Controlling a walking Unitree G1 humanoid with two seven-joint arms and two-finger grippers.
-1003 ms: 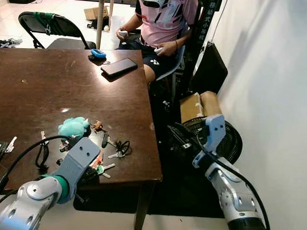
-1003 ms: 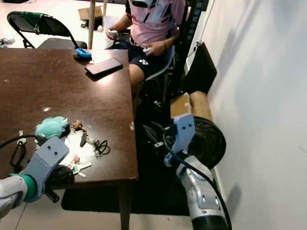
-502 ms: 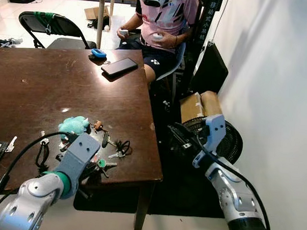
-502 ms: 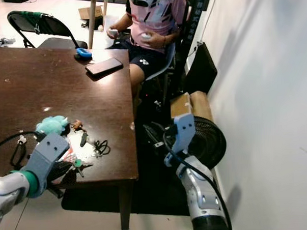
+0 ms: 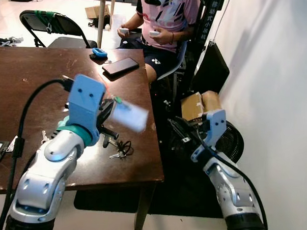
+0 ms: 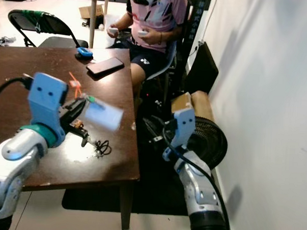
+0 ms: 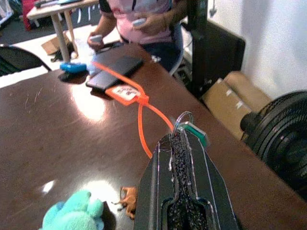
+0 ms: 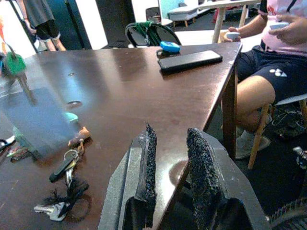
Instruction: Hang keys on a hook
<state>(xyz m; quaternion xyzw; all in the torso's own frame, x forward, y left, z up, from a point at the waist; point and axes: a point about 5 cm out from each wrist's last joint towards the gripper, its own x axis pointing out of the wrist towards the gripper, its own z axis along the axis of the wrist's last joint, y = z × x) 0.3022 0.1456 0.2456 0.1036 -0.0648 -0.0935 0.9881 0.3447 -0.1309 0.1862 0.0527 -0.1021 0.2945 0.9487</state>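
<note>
Left gripper (image 7: 184,139) is raised above the brown table (image 5: 32,89), its fingers pinched on a key bunch (image 7: 188,125) with an orange tag (image 7: 125,92). Right gripper (image 8: 172,167) is held off the table edge, fingers parted.

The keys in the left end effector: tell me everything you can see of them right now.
The key bunch is pinched between the shut fingers of the left end effector, lifted above the brown table. A silver ring and a green-capped key poke out at the fingertips. A thin orange strap loops from the ring to a small orange-edged label. In the eye views a pale, motion-blurred tag swings beside the fingers. Nothing else touches the bunch.
</note>
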